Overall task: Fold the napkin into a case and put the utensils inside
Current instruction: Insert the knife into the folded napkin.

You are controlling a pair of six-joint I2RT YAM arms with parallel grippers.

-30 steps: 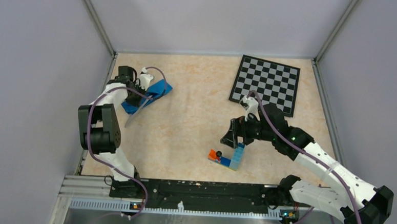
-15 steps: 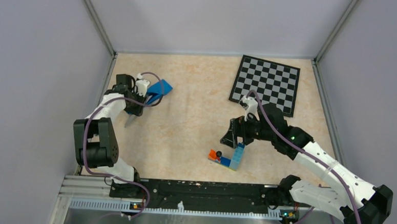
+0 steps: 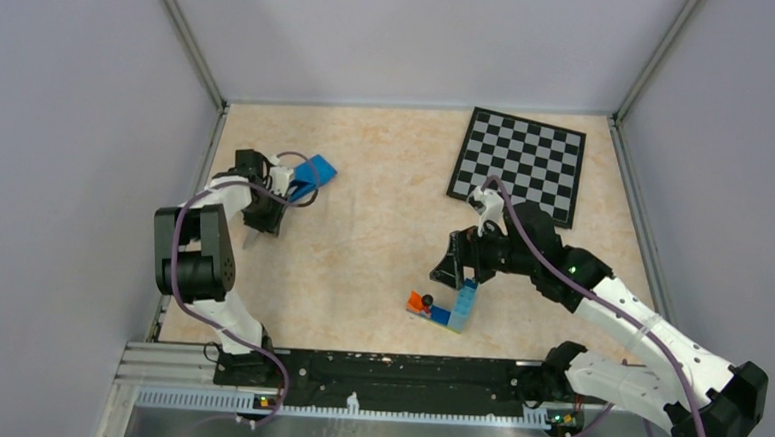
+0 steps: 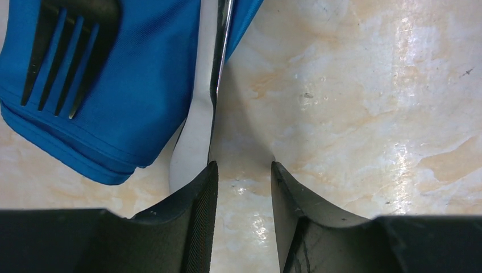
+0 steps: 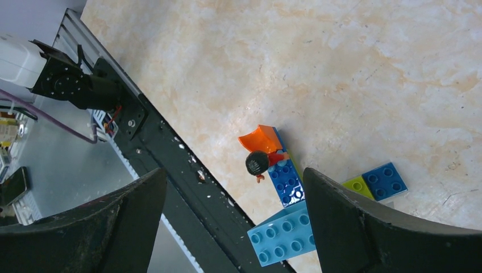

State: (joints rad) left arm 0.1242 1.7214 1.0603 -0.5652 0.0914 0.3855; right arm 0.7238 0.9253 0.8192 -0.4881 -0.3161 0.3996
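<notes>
Left arm: elbow raised at the table's (image 3: 385, 198) 9 o'clock edge, wrist bent down, left gripper (image 4: 241, 185) low over the surface
Left pincer: jaws parted, bare table between, nothing gripped
Right arm: reaching from 5 o'clock toward centre; right gripper (image 3: 453, 265) spread wide above toy bricks (image 3: 449, 310), holding nothing
Napkin (image 4: 136, 74): folded, at 10 o'clock near the wall
Fork (image 4: 57, 68): tines on the napkin
Knife (image 4: 196, 131): along the napkin's edge, blade beside one finger
Room: bare tabletop between the arms; chessboard (image 3: 519, 163) at 1 o'clock
Views: fork seen only in the left wrist view
</notes>
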